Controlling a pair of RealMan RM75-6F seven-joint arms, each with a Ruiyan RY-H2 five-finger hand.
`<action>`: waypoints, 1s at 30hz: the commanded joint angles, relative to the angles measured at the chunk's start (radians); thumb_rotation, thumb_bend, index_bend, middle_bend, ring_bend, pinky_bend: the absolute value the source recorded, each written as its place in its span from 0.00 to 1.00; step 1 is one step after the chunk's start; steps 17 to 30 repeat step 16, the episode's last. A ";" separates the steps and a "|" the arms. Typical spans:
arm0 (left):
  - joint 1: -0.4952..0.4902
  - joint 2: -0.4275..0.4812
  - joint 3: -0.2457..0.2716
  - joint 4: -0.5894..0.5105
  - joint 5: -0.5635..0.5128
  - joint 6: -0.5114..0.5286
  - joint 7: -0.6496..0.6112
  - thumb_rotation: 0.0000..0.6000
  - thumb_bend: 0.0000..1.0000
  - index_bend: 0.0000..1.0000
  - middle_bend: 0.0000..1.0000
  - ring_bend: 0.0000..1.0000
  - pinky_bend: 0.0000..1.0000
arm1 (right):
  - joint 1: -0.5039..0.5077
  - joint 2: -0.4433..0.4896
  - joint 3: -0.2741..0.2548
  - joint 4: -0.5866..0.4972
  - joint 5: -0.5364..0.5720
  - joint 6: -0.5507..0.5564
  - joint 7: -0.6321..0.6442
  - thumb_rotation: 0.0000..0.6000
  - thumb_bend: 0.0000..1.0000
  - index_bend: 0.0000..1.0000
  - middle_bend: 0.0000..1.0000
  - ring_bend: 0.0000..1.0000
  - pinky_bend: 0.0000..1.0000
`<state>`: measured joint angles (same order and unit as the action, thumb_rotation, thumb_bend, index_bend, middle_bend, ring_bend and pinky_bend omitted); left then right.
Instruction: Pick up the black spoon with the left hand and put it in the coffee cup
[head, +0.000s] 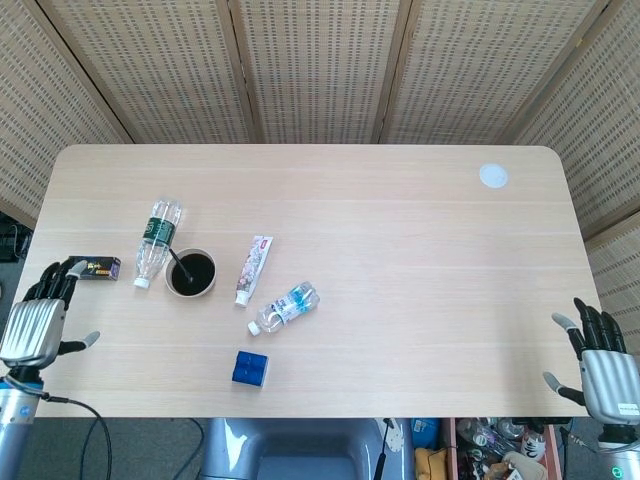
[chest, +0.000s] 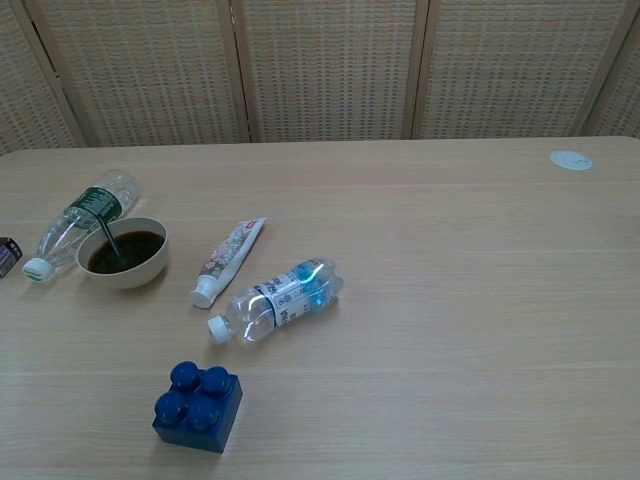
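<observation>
The head view looks steeply down from high up on the whole pale wooden table (head: 400, 250); the chest view sits low and near, facing twelve o'clock across that tabletop toward the woven cane screens (chest: 320, 70).

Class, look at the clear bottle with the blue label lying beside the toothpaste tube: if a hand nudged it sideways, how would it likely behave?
The blue-labelled bottle lies on its round side, so it would probably roll rather than slide. It looks nearly empty, so likely light and easily shifted. Its smooth clear plastic may be slippery to grip.
</observation>
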<state>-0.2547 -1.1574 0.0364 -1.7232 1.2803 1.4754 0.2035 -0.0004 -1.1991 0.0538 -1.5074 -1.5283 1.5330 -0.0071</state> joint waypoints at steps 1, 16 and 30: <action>0.061 -0.003 0.036 0.019 0.058 0.069 -0.056 1.00 0.13 0.00 0.00 0.00 0.00 | 0.004 -0.001 0.000 -0.001 -0.006 0.000 -0.002 1.00 0.19 0.22 0.08 0.00 0.00; 0.221 -0.052 0.090 0.073 0.168 0.204 -0.142 1.00 0.13 0.00 0.00 0.00 0.00 | 0.019 -0.014 -0.011 -0.015 -0.042 0.002 -0.013 1.00 0.19 0.22 0.08 0.00 0.00; 0.221 -0.052 0.090 0.073 0.168 0.204 -0.142 1.00 0.13 0.00 0.00 0.00 0.00 | 0.019 -0.014 -0.011 -0.015 -0.042 0.002 -0.013 1.00 0.19 0.22 0.08 0.00 0.00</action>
